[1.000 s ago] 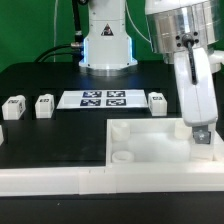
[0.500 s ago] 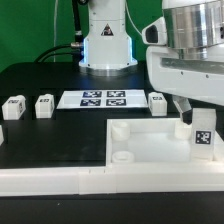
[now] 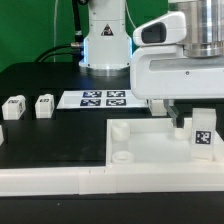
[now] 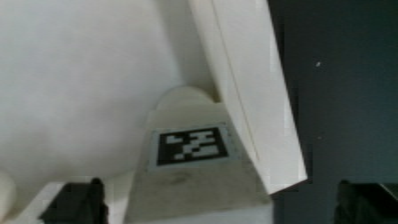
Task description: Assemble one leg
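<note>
A leg [image 3: 203, 134] with its tag facing out stands upright at the near right corner of the large white panel [image 3: 150, 143] in the exterior view. My gripper [image 3: 194, 124] is around its upper part. In the wrist view the leg [image 4: 192, 150] lies between my two dark fingertips [image 4: 75, 202], with a strip of gap on each side, so the gripper [image 4: 219, 204] is open around it. The panel [image 4: 89, 70] and its edge show behind the leg. Two more legs [image 3: 12, 107] [image 3: 44, 104] stand on the exterior view's left of the table.
The marker board [image 3: 103, 98] lies at the back middle. The robot base [image 3: 105, 45] stands behind it. A round socket [image 3: 122, 157] and a raised corner [image 3: 118, 129] show on the panel's left side. The arm's body hides part of the area to the right of the marker board.
The wrist has turned and its bulky body has swung over the exterior view's right, hiding the top of the leg beside the marker board. The tagged leg stays at the panel's corner.
</note>
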Available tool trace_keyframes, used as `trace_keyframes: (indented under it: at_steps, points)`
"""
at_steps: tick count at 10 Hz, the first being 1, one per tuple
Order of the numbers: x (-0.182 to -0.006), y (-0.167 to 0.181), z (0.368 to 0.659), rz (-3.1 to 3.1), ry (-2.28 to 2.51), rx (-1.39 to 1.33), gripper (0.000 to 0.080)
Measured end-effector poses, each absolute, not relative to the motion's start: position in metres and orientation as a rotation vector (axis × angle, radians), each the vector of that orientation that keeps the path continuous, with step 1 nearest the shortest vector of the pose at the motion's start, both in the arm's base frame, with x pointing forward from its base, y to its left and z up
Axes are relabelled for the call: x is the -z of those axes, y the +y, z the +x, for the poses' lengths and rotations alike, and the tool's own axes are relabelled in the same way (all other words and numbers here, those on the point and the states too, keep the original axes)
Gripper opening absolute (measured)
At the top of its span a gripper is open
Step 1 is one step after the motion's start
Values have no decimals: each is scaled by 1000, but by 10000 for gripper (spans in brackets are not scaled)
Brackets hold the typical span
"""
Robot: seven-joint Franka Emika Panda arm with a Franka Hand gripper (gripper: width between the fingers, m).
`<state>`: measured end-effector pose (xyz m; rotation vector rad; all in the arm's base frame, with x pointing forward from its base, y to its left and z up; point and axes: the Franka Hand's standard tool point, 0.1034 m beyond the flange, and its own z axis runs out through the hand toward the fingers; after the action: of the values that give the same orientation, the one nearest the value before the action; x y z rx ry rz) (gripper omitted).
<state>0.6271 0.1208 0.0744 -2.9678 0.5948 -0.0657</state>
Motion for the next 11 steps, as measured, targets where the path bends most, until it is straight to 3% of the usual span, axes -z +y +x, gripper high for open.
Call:
trace_keyframes:
  at_steps: [1,3,9,11]
  points:
    - [-74,121,627,-2965,606,65,638]
    - [-74,122,626,-2891,869,42,303]
    - [-71,117,629,-2167,2036,-123,299]
    - [-70,118,629,-2009,2182,-157,299]
